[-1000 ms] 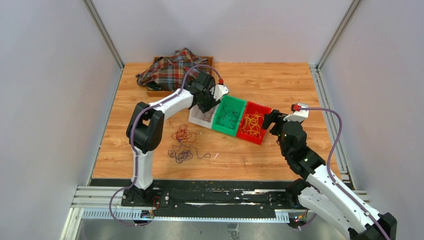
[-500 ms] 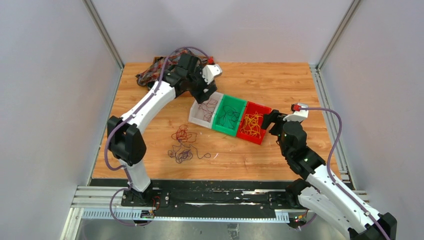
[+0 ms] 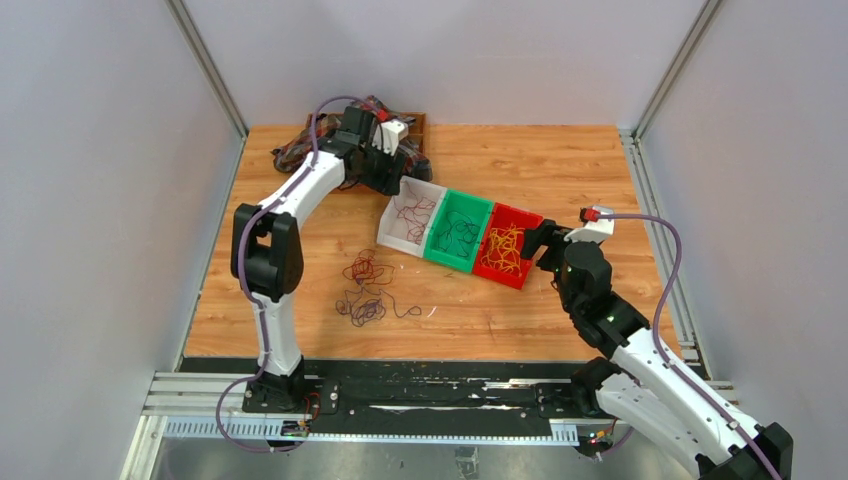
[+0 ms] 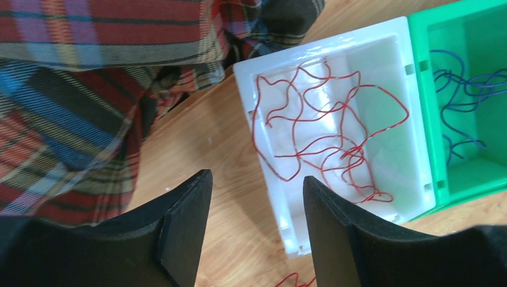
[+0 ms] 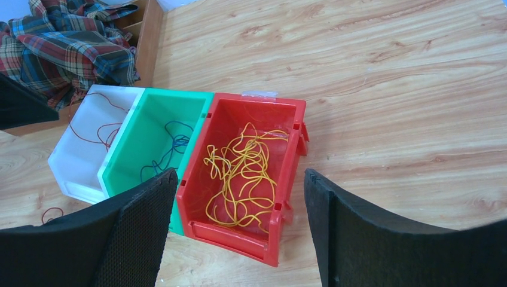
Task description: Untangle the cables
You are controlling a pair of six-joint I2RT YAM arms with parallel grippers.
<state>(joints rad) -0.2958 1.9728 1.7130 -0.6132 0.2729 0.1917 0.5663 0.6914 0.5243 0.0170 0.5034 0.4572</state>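
- Showing in full overhead only: loose tangle (image 3: 365,290) on table (image 3: 550,160), perhaps red and dark.
- White bin (image 4: 323,45): red wires (image 4: 317,149); green bin (image 5: 173,94): blue wires (image 5: 170,149); red bin (image 5: 257,100): yellow wires (image 5: 236,179).
- Left claw (image 4: 257,179), right claw (image 5: 240,173): agape, empty.

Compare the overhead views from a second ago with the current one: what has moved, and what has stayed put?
The left end effector, open and empty, swung from above the white bin back and to the left, toward the plaid cloth, uncovering that bin. Nothing was visibly gripped or released. The right end effector, open, and the loose cable tangle stayed put.
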